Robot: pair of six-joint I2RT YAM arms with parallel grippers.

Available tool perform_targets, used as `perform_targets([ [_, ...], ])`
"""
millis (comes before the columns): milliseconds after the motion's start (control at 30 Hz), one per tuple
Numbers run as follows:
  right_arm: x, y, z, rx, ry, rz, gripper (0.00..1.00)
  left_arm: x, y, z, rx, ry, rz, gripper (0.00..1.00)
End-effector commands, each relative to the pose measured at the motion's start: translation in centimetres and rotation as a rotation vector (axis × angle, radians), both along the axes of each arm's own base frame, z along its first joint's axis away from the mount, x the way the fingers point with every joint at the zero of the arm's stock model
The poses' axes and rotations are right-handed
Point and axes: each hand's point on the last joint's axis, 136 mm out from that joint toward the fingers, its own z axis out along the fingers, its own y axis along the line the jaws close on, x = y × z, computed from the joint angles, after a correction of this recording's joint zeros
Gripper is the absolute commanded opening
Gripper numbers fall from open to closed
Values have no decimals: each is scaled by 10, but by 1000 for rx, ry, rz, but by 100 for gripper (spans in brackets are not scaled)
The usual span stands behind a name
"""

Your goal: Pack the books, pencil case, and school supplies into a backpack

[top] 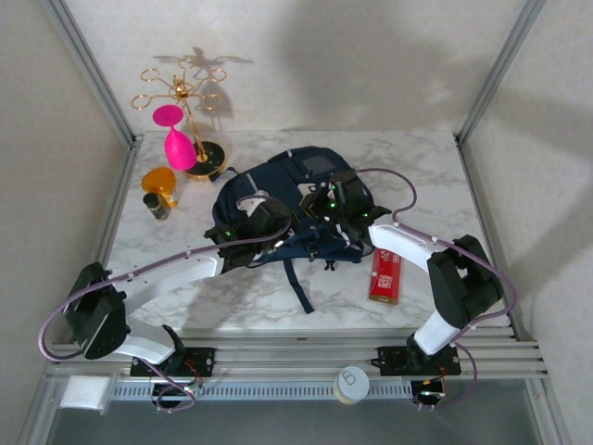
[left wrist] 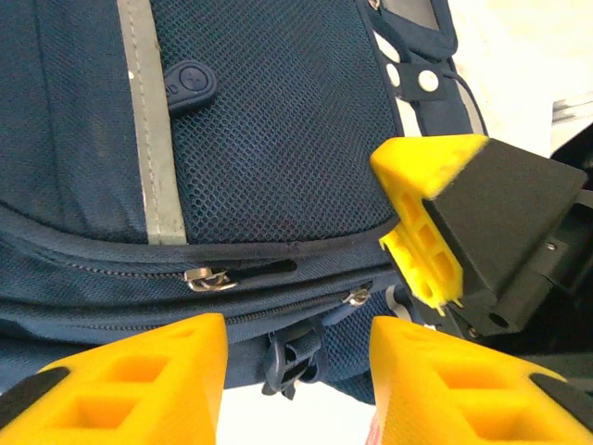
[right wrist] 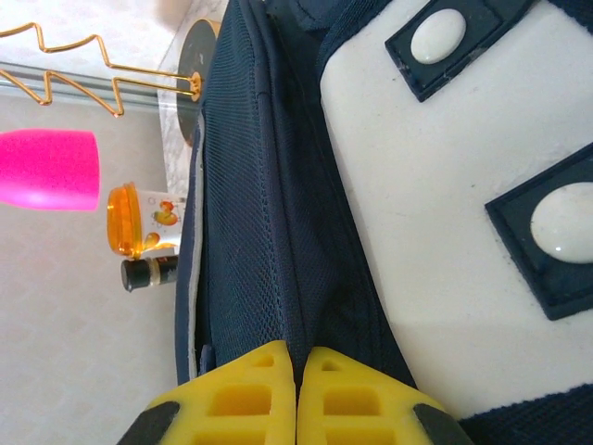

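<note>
The navy backpack (top: 287,185) lies in the middle of the marble table. My right gripper (right wrist: 296,366) is shut on a fold of the backpack's (right wrist: 269,213) fabric beside its pale panel with white buckle patches. My left gripper (left wrist: 296,348) hovers open over the backpack's (left wrist: 278,139) mesh pocket, near two zip pulls (left wrist: 208,277), with a dark buckle in the gap between its fingers. From above, the left gripper (top: 262,219) and right gripper (top: 329,200) are both on the pack. The red school supplies pack (top: 385,275) lies flat to its right. The books and pencil case are out of view.
A gold wire stand (top: 185,102) with a pink glass (top: 176,139) is at the back left. An orange cup (top: 159,179) and a small dark bottle (top: 157,206) stand beside it. Backpack straps (top: 301,283) trail toward the near edge.
</note>
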Motion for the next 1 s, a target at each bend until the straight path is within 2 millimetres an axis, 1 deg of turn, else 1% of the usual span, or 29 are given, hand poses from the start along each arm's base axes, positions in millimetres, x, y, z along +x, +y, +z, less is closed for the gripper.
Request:
perform_targets([
  [0, -4, 18, 53, 130, -115, 44, 0, 3, 8, -3, 66, 12, 84, 40],
  [133, -3, 18, 52, 126, -121, 41, 0, 0, 5, -15, 81, 27, 112, 39],
  [267, -2, 15, 50, 121, -128, 28, 0, 9, -4, -20, 95, 34, 114, 38],
  [333, -3, 15, 50, 129, -128, 26, 0, 14, -2, -24, 89, 37, 153, 39],
  [400, -3, 16, 49, 133, -129, 26, 0, 20, -2, -22, 54, 13, 180, 39],
  [500, -6, 17, 46, 131, -123, 31, 0, 26, 6, -20, 39, -1, 231, 40],
  [600, -8, 16, 46, 138, -125, 27, 0, 28, 19, -27, 46, 8, 288, 39],
  [633, -8, 16, 46, 138, -126, 28, 0, 28, 20, -28, 40, 4, 296, 39],
  [700, -8, 18, 46, 140, -123, 32, 0, 30, 21, -32, 11, 5, 309, 35],
  [767, -7, 18, 47, 143, -124, 32, 0, 32, 19, -37, 0, 15, 311, 32],
  [900, -6, 19, 51, 148, -134, 33, 0, 32, 28, -42, 16, 24, 353, 25],
  [967, -6, 17, 52, 143, -140, 28, 0, 32, 32, -40, -4, 10, 369, 19],
])
